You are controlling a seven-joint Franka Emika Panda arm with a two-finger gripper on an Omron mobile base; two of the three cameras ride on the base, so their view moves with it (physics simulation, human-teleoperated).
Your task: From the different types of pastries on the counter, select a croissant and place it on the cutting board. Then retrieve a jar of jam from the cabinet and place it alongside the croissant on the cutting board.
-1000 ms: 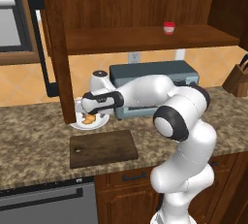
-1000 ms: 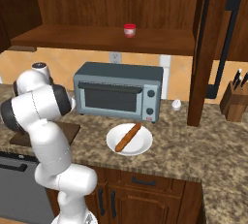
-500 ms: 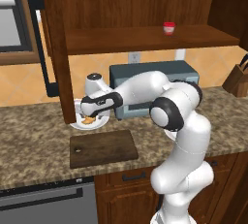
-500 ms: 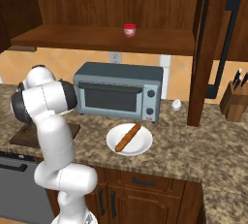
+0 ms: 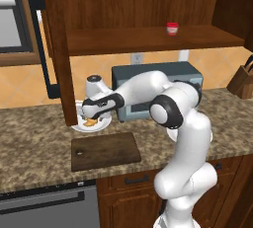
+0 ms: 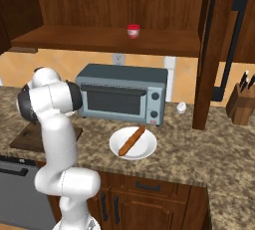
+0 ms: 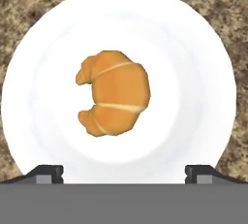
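The golden croissant point(image 7: 115, 99) lies in the middle of a white plate point(image 7: 208, 39) on the granite counter point(image 5: 29, 148). My gripper point(image 7: 123, 172) hangs open above the plate, off to one side of the croissant, touching nothing. From the left base the gripper point(image 5: 92, 116) sits just over the plate, behind the dark cutting board point(image 5: 105, 151), which is bare. The red jar of jam point(image 5: 172, 28) stands on the open cabinet's shelf point(image 5: 148, 39). A long stick pastry point(image 6: 132, 140) rests on a second plate point(image 6: 147, 149).
The cabinet door point(image 5: 55, 49) with its black handle hangs open just left of the plate. A grey toaster oven point(image 6: 122, 94) stands against the wall behind my arm. A knife block point(image 6: 241, 107) is at the far right, and a small white shaker point(image 6: 182, 107) stands beside the oven.
My arm has leaned a little further left over the croissant plate. The jaws have stayed open, and nothing on the counter has moved.
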